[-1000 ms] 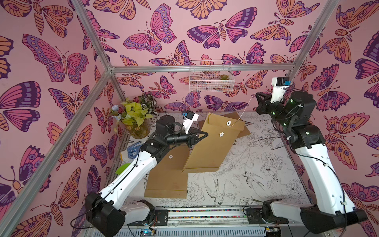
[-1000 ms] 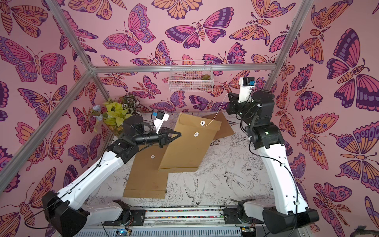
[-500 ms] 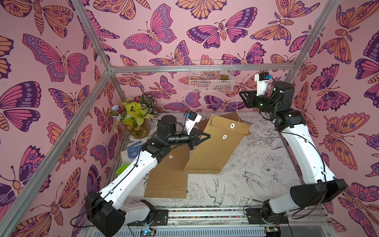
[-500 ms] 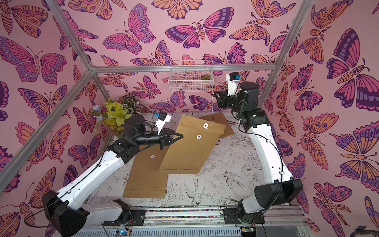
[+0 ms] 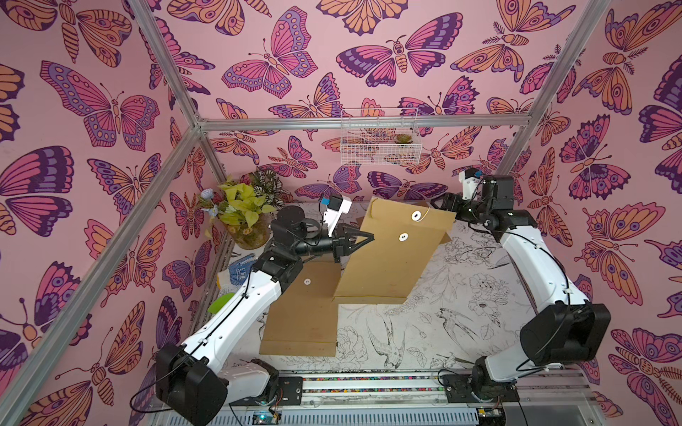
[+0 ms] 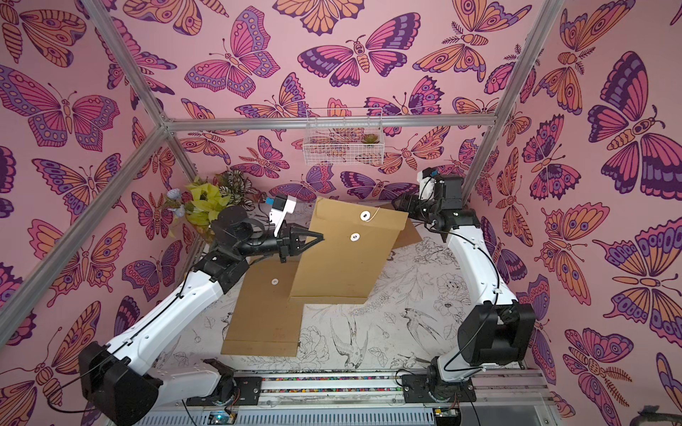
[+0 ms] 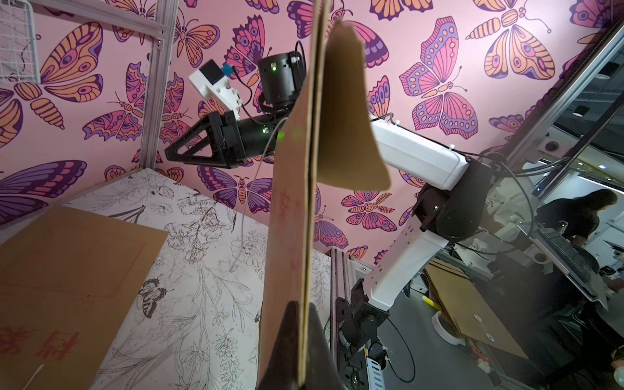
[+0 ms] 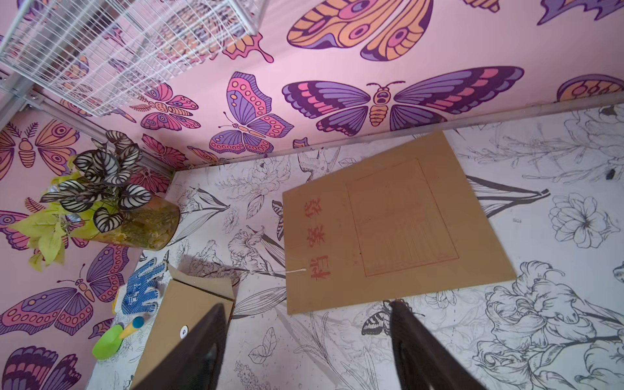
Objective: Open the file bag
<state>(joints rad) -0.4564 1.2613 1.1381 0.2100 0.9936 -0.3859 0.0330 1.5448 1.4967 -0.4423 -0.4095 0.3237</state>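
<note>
Near edge: base rail (image 5: 369,383), both arms mounted on it. Just beyond, near-left: flat file bag (image 5: 300,321) lying on the printed table (image 5: 461,324), button side up.

Middle: held file bag (image 5: 391,262) raised and tilted, top end far and high. Its lower edge is down by the table and overlaps the flat one's far right corner in both top views. Contact with the table is not clear.

Left gripper (image 5: 369,236) reaches in from the left, jaws pressed onto the held file bag's left edge near the top. The left wrist view shows both fingers (image 7: 287,337) clamping that edge. The flap (image 7: 347,111) stands off the bag body there. Two white buttons on the face, string (image 5: 425,213) loose at the upper one.

Left side of the table: green object (image 5: 220,302), blue-dotted glove (image 5: 241,269).

Far right: right gripper (image 5: 434,202) by the held bag's top right corner, jaws spread wide, nothing between them.

Third file bag (image 8: 388,229) lies flat on the far side of the table, red print up, mostly hidden behind the held one in the top views.

Far left corner: plant (image 5: 243,210). Far wall: wire basket (image 5: 380,140).
</note>
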